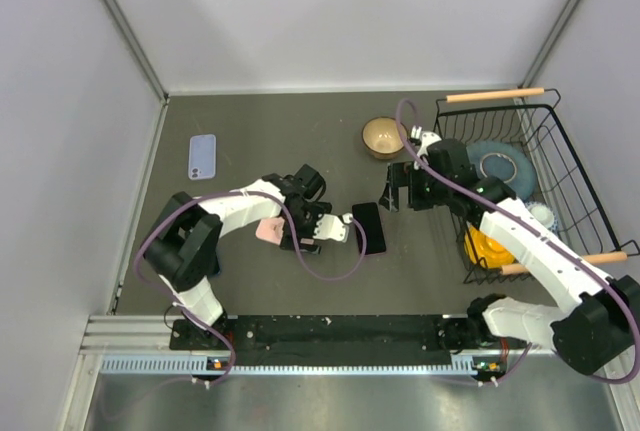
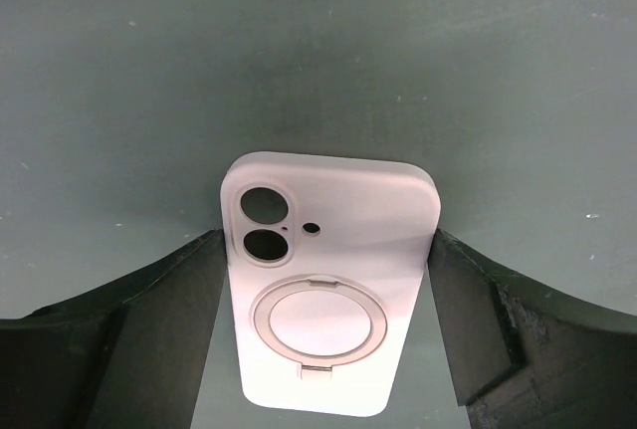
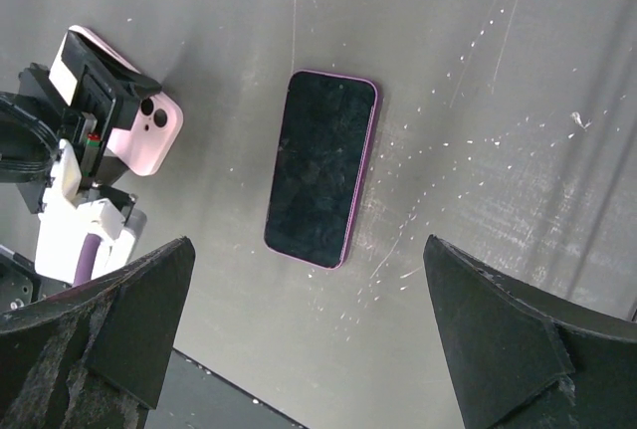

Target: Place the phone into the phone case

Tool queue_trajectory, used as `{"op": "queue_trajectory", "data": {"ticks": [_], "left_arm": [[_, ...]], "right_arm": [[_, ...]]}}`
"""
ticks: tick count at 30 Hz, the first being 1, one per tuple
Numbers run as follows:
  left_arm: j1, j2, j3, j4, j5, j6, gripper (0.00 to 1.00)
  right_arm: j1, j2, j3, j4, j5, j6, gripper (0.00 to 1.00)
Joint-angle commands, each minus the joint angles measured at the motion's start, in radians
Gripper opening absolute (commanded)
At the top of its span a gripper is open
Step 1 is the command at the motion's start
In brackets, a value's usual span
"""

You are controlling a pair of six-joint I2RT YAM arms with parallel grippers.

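Left gripper (image 2: 328, 240) straddles the pink case (image 2: 328, 290), back up, jaws wide and at its long edges; clamped or not, I cannot tell.

Right gripper (image 3: 307, 242) hangs wide open above the phone (image 3: 320, 167), which lies screen up on the table (image 3: 498, 101), untouched.

From above, phone lies near, right of case. Step: securing the case; next, it likely needs flipping, cavity up.

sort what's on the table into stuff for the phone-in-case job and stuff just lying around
For the job: dark phone, pink case, left claw around it.
Lying about: tan bowl, wire basket with blue dish and yellow item, pale blue phone-shaped thing.
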Motion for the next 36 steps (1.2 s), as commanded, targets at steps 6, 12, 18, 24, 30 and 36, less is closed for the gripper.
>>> {"op": "queue_trajectory", "data": {"ticks": [6,12,18,24,30,36], "left_arm": [[-0.013,-0.004,-0.033,-0.027,0.007,-0.109,0.70],[-0.011,-0.100,0.020,-0.073,0.117,-0.228,0.61],[-0.009,-0.310,-0.019,-0.059,0.225,-0.272,0.59],[-0.008,-0.497,-0.072,-0.007,0.337,-0.349,0.61],[0.000,-0.689,-0.140,0.193,0.628,-0.534,0.58],[0.001,-0.902,-0.343,0.678,0.789,-0.973,0.59]], "right_arm": [[-0.019,-0.069,-0.017,0.026,-0.002,-0.001,0.99],[-0.019,-0.153,-0.029,0.041,-0.033,0.009,0.99],[-0.021,-0.306,-0.104,0.177,-0.144,-0.004,0.99],[-0.019,-0.447,-0.300,0.591,-0.373,0.048,0.98],[-0.001,-0.463,-0.509,1.041,-0.505,0.099,0.87],[0.068,-0.428,-0.659,1.344,-0.473,0.076,0.87]]}}
